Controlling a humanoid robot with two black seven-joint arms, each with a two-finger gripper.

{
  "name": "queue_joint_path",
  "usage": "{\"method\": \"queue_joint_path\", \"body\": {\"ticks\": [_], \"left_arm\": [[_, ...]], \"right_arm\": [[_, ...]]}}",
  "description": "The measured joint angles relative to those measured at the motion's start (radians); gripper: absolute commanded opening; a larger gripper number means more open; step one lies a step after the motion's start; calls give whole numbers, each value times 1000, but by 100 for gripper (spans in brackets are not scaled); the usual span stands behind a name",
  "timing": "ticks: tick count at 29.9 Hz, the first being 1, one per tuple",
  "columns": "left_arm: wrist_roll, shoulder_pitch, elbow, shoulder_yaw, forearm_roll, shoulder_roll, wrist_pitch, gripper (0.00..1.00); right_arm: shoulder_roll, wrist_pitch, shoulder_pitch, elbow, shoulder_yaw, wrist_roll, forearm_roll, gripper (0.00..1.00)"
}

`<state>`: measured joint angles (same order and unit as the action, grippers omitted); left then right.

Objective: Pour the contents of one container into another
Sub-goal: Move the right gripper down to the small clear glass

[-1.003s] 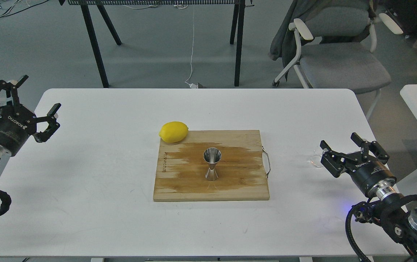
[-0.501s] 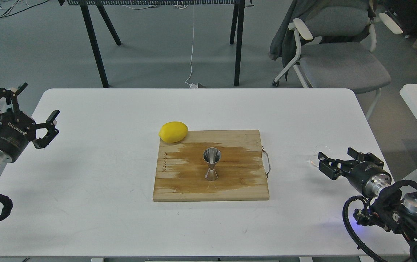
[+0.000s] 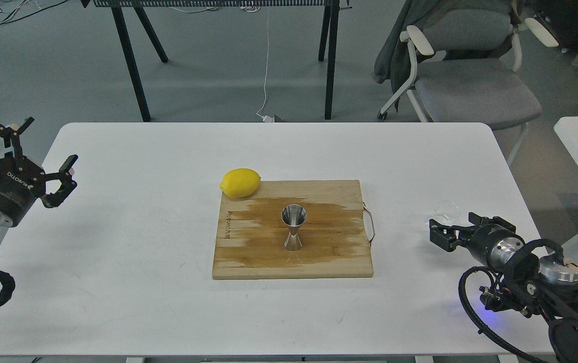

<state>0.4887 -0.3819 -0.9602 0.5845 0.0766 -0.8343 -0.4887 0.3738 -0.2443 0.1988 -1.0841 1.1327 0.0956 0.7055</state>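
Beside the glass cup [image 3: 445, 210], right pincer [image 3: 445, 233] aperture unclear; left pincer [image 3: 37, 151] spread, empty

Shiny metal jigger [image 3: 294, 227] on stained wooden board [image 3: 248, 262]; cup [image 3: 445, 209] seemingly clear glass.

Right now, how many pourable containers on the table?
2. The metal jigger stands upright mid cutting board. The clear glass cup sits near the table's right edge, just beyond the right pincer.

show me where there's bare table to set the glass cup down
Bare table lies left of the cutting board, toward the left pincer, and along the near edge. It is tighter between the board's metal handle and the glass cup by the right pincer.
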Motion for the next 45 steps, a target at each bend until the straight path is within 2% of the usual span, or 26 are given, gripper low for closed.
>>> {"method": "queue_joint_path", "body": {"ticks": [6, 17, 28, 38, 45], "left_arm": [[0, 0, 11, 0, 0, 7, 0, 99], [0, 0, 41, 0, 0, 21, 0, 99], [0, 0, 54, 0, 0, 25, 0, 99], [0, 1, 81, 0, 0, 33, 0, 99], [0, 2, 87, 0, 0, 40, 0, 99]], "right_arm": [[-48, 12, 38, 86, -1, 13, -42, 97], [-72, 23, 86, 153, -1, 19, -57, 92], [-107, 27, 100, 185, -2, 21, -99, 75], [-105, 30, 99, 187, -1, 21, -108, 67], [-105, 31, 99, 187, -1, 21, -109, 51]]}}
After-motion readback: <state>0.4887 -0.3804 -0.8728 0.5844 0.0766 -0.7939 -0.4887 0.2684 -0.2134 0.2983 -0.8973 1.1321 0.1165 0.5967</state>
